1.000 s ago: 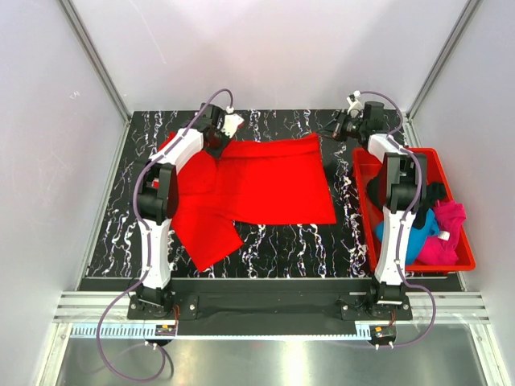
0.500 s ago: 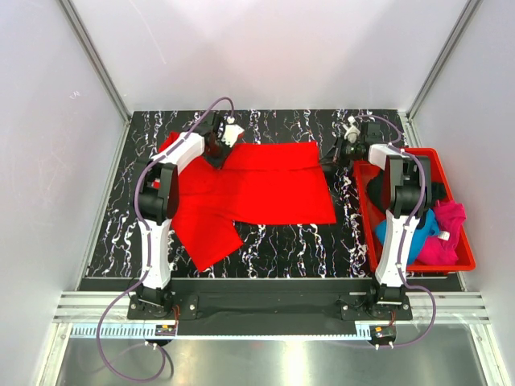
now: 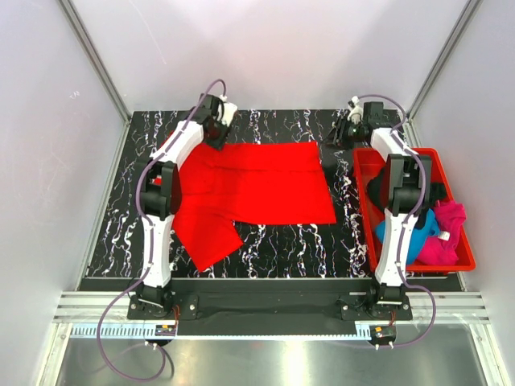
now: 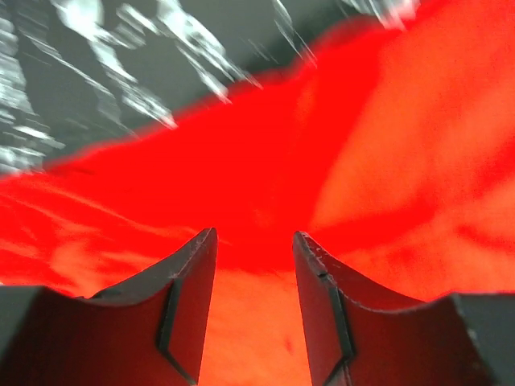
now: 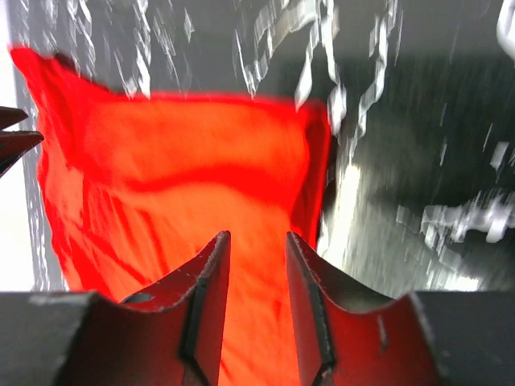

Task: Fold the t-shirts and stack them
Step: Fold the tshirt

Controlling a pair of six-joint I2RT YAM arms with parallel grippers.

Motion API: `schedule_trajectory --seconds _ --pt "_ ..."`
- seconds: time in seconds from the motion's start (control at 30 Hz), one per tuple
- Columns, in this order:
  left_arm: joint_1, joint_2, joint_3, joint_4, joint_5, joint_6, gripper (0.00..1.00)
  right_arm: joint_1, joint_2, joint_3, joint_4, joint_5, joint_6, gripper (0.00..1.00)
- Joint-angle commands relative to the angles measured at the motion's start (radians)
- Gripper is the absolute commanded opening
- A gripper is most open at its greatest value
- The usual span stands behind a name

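A bright red t-shirt (image 3: 257, 185) lies spread across the middle of the black, white-veined worktop (image 3: 121, 225) in the overhead view, one part trailing toward the lower left of the frame. The left claw (image 3: 219, 127) hangs over the shirt's upper left corner. In its wrist view the left claw (image 4: 253, 241) has its two dark fingers (image 4: 189, 281) parted by a narrow gap, with nothing between them and blurred red cloth filling the picture underneath. The right claw (image 3: 342, 133) sits in the upper right of the overhead frame, just off the shirt's upper right corner, over bare worktop and near the far end of a red plastic bin (image 3: 418, 269). Its wrist view shows the right claw (image 5: 257, 241) with fingers (image 5: 205, 297) also slightly apart and gripping nothing, the red shirt stretched out ahead of them. Bundled in the bin at the right edge are a black t-shirt (image 3: 376, 189), a blue t-shirt (image 3: 422, 235) and a magenta t-shirt (image 3: 447, 233), all unfolded.
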Motion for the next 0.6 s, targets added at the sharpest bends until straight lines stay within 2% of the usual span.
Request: schedule_trajectory --seconds 0.0,0.2,0.57 --pt "0.043 0.086 0.132 -0.039 -0.072 -0.089 0.48 0.000 0.089 0.155 -0.013 -0.001 0.024 0.40" --pt "0.078 0.141 0.155 -0.032 -0.109 -0.161 0.49 0.003 0.249 0.361 -0.079 -0.031 0.036 0.41" --pt "0.113 0.194 0.184 -0.053 -0.140 -0.229 0.50 0.026 0.361 0.455 -0.047 -0.081 0.085 0.41"
